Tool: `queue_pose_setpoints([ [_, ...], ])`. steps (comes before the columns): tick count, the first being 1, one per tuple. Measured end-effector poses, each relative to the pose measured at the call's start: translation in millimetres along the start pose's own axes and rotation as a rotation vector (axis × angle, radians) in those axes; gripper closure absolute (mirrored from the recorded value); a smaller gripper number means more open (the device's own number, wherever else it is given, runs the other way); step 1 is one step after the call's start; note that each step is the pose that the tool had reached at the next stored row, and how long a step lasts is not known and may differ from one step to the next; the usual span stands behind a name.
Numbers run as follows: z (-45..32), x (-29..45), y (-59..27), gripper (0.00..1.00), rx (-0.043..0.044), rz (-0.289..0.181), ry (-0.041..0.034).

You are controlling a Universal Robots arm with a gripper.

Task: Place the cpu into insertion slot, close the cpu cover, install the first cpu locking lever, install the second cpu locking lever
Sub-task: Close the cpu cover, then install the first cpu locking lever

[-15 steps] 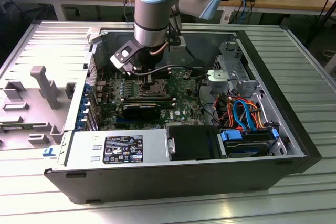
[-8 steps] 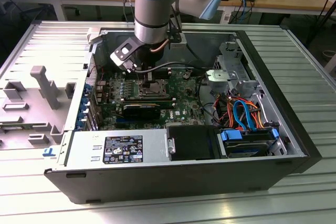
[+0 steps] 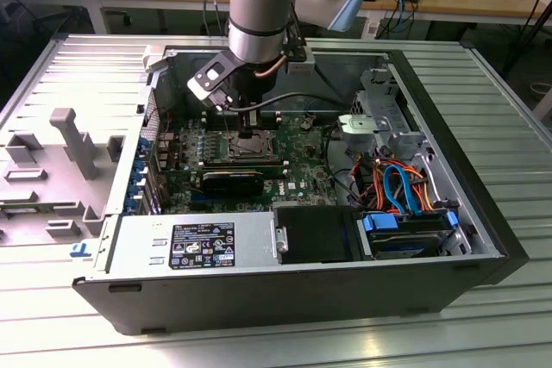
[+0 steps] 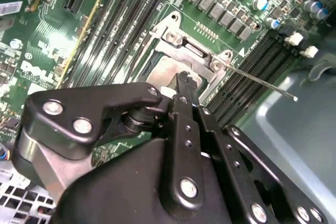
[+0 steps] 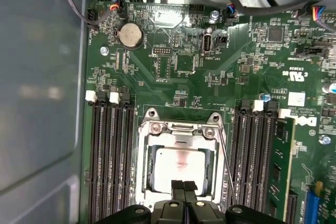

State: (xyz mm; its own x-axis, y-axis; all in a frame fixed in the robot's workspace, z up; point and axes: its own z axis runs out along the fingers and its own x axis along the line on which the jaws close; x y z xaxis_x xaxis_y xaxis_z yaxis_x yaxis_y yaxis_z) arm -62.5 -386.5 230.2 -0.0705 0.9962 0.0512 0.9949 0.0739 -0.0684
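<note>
First wrist view: cpu [image 5: 181, 163] flat, metal top up, framed by lowered cpu cover [image 5: 181, 131]; pincer [image 5: 184, 184] pressed together at its edge

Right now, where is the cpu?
In the first wrist view the cpu lies framed by the cpu cover, between two banks of memory slots, beside the gripper.

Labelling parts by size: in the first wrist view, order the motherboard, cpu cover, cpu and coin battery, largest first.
1. motherboard
2. cpu cover
3. cpu
4. coin battery
All sit at similar depth, so the order holds.
</note>
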Motion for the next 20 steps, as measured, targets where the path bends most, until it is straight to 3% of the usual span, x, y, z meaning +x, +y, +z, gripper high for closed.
queue_pose_setpoints([
  [5, -6.7, 0.4, -0.4, 0.89, -0.0001, 0.0, 0.0004],
  [16, -7.2, 0.4, -0.5, 0.89, 0.0001, -0.002, 0.0001],
  [20, -7.2, 0.4, -0.5, 0.89, 0.0019, -0.037, -0.0021],
])
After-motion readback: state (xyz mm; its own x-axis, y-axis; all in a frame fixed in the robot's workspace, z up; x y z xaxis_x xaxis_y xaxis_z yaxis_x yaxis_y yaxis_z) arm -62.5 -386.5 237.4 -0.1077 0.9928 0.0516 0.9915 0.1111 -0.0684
